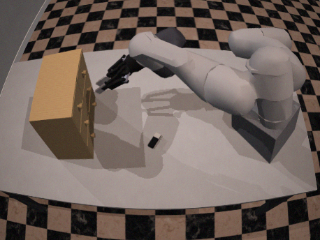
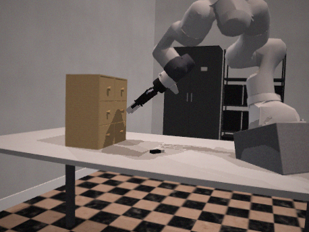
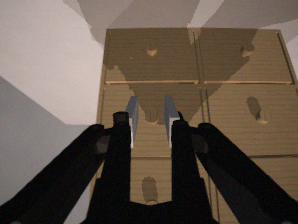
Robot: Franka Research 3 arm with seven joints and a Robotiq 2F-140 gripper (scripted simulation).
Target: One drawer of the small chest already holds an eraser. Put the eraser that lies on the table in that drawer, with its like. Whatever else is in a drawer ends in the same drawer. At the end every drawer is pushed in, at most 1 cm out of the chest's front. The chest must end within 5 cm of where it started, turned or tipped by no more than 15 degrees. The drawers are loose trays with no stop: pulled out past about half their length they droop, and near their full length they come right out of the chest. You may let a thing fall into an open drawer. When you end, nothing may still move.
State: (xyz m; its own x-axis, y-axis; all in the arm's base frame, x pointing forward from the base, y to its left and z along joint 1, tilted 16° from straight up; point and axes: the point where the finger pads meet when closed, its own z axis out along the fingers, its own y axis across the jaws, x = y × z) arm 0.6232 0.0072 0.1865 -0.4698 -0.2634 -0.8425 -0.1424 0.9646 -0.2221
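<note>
From above, shows the wooden chest [image 1: 57, 85] [image 2: 82, 111] [image 3: 235, 135] upright on the pale table [image 1: 209, 178] [image 2: 192, 170] [image 3: 45, 65], with knobs along the side facing the robot. Reaches over the table with the white arm [image 1: 227, 84] [image 2: 197, 25] from a grey block [image 1: 244, 126] [image 2: 293, 148] at the other end, bringing the black gripper [image 1: 99, 87] [image 2: 129, 110] [image 3: 151, 106] near the chest's front, toward its far end. Also shows the loose eraser [image 1: 154, 140] [image 2: 156, 151], half black and half white, flat on the table between chest and block, well apart from the gripper.

From the side, shows six drawers in two columns of three, all looking pushed in. Slants the gripper down toward the middle row, with the fingertips near the knob in the far column. Shows the eraser low on the table in front of the chest, outside any drawer. Includes a dark cabinet [image 2: 202, 91] and a shelf rack [image 2: 225, 67] behind the table.

From the wrist, looks upside down at the drawer fronts, bottom row uppermost. Holds the two pale pads [image 3: 171, 117] a little apart, parallel, clamped on nothing. Frames a middle-row knob [image 3: 152, 120] in the gap; cannot tell from here how far beyond the tips.
</note>
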